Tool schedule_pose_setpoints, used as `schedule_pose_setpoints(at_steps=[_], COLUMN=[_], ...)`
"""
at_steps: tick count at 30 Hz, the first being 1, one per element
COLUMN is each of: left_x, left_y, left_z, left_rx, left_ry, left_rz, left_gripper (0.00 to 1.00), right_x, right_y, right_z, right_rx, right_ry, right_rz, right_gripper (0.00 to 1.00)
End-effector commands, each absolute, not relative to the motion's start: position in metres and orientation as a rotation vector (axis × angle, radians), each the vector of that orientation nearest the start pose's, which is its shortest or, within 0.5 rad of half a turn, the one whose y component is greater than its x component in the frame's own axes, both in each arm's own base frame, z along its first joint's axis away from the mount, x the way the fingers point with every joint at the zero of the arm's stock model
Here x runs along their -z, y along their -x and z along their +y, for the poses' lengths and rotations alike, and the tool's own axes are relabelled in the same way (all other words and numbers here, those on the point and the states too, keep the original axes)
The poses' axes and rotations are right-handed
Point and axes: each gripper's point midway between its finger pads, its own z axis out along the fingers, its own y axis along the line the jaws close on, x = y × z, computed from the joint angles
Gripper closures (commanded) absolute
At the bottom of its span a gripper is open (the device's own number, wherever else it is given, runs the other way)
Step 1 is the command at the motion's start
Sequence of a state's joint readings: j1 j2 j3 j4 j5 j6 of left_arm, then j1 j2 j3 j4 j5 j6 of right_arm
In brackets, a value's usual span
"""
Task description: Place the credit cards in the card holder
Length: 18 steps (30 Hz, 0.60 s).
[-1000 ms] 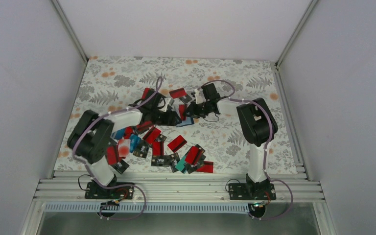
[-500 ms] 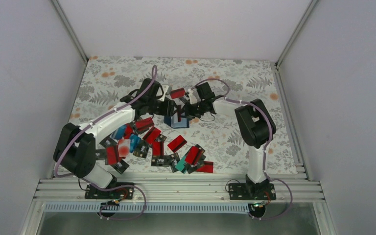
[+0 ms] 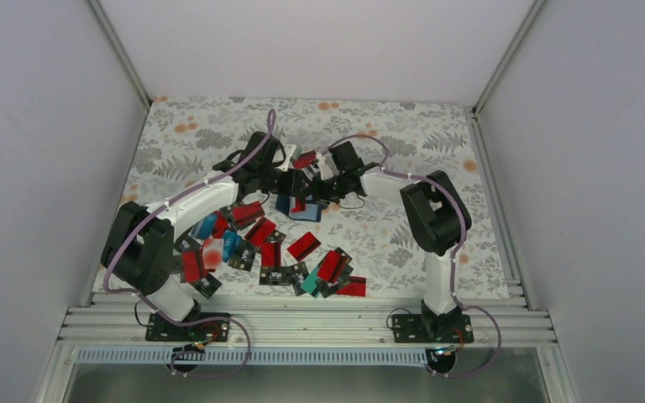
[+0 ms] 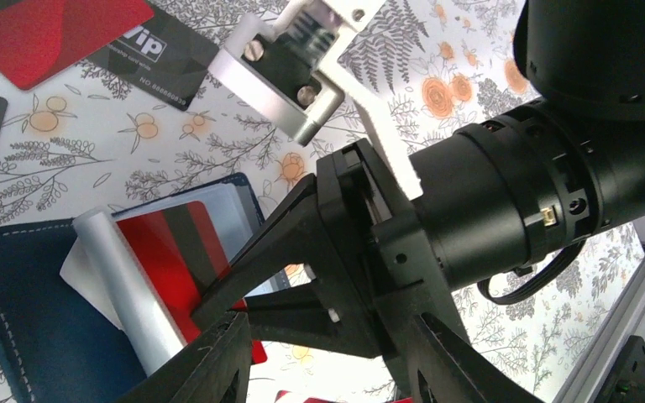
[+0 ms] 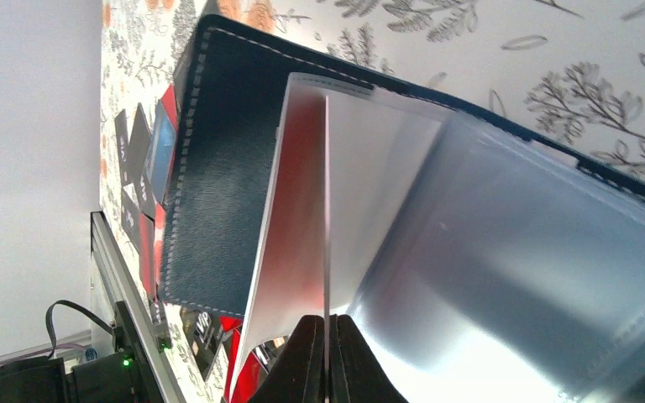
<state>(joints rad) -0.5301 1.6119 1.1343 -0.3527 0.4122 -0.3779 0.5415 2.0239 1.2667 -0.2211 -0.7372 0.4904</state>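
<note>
Left to right: plain white wall panels [image 3: 42, 126] box in the cell, with an aluminium rail frame [image 3: 302, 323] along the near edge. The surface [image 3: 403, 143] is a pale floral-print cloth with grey ferns and orange blossoms. The left arm arcs from its near-left base to mid-surface. Below it, the loose thin flat cards [image 3: 304, 245], mostly red with black ends plus a few teal and blue, lie in an overlapping pile on the near-left to centre of the surface. The left pincer [image 3: 292, 181] hangs just above the holder, fingers part open, nothing clamped between them in the wrist view. The dark navy folding card holder [image 4: 25, 336] lies open and flat mid-surface, clear plastic sleeves lifted. The right pincer [image 5: 327, 327] comes in from the right, closed tight on the edge of a red card with a dark stripe [image 4: 176, 248], which sits at the sleeve mouth over the holder. A black "VIP" card [image 4: 155, 59] lies further out, apart from the holder.
</note>
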Motion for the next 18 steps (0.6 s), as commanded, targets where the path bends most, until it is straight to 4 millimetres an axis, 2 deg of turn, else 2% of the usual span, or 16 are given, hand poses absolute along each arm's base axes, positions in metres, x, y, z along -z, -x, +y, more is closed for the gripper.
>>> schedule_pose_setpoints(at_steps=[1,8,12,18], left_x=[-0.161,-0.154,-0.14,-0.118], left_y=[-0.345,-0.347,-0.35,-0.36], left_z=[-0.284,-0.276,-0.267,-0.243], left_rx=[0.929,0.988,1.044,1.082], left_ry=[-0.41,-0.364,-0.311,-0.188], left_rz=[2.43,2.436,2.442,2.46], left_gripper=[0.54,0.57,0.6,0.62], right_x=[-0.085,-0.064,-0.05,-0.03], right_y=[-0.347,-0.35,-0.351,-0.351], right_z=[0.36,0.37,0.374,0.374], right_rx=[-1.36,-1.417,-1.45,-1.445], right_ry=[0.442,0.454,0.465,0.478], right_rz=[2.611,2.628,2.635,2.654], right_gripper=[0.96,0.96,0.96,0.96])
